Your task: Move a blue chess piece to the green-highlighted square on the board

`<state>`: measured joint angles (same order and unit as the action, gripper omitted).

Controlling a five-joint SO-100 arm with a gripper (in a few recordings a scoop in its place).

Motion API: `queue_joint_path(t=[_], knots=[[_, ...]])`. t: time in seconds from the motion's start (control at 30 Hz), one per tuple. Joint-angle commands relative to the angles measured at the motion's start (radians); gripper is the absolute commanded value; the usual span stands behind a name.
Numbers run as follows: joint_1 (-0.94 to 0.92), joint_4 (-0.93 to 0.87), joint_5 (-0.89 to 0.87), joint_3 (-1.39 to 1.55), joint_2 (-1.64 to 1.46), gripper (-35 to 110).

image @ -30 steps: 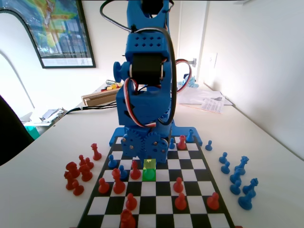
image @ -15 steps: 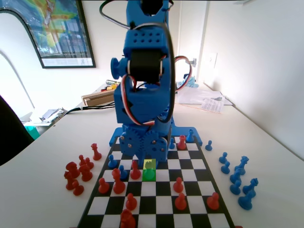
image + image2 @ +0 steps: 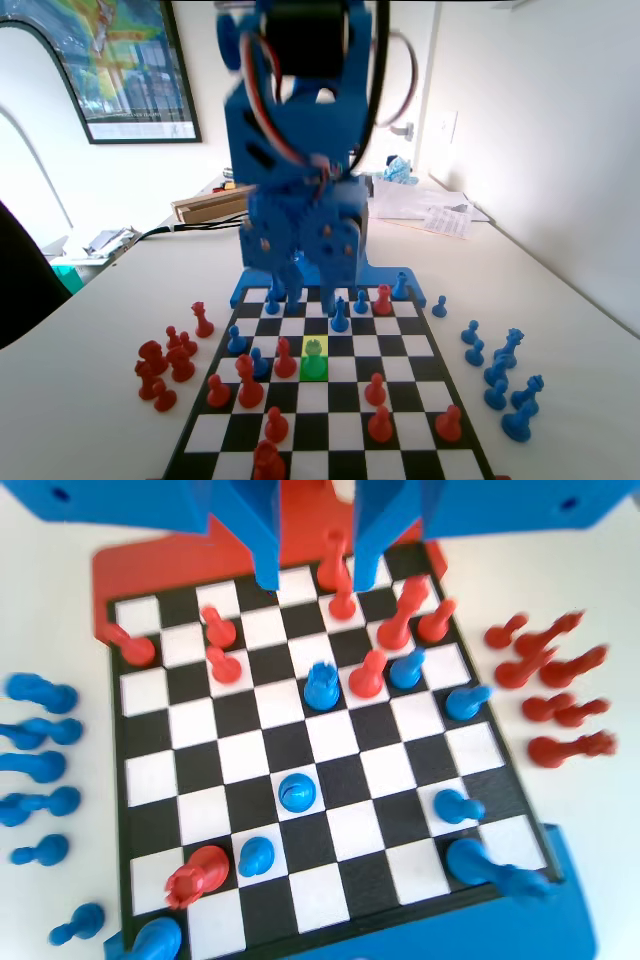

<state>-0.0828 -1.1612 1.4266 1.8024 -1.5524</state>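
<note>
A small blue rook (image 3: 314,364), tinted green, stands upright on the green-highlighted square (image 3: 306,343) near the middle of the board (image 3: 400,345). My gripper (image 3: 312,285) hangs nearly closed well above and behind it, holding nothing. In the wrist view the same rook (image 3: 320,685) stands on a black cell of the board (image 3: 330,735), below and apart from my gripper (image 3: 313,575), whose jaws stand only slightly spread at the top edge.
A blue piece (image 3: 340,318) stands two rows behind and to the right of the rook, and a red pawn (image 3: 285,362) sits right beside it on the left. Captured red pieces (image 3: 165,365) lie off the board's left, and blue ones (image 3: 500,370) off its right.
The arm has lifted up and back from the green square. The rook stays standing there, free of the jaws.
</note>
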Motion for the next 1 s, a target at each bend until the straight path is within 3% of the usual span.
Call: queue_joint_path(t=[0.0,0.67,0.97], knots=[[0.002,-0.133,0.038,-0.089,-0.178,5],[0.087,-0.522,0.235,0.023,-0.913,1],[0.106,-0.543,0.305,0.199,-1.177,1]])
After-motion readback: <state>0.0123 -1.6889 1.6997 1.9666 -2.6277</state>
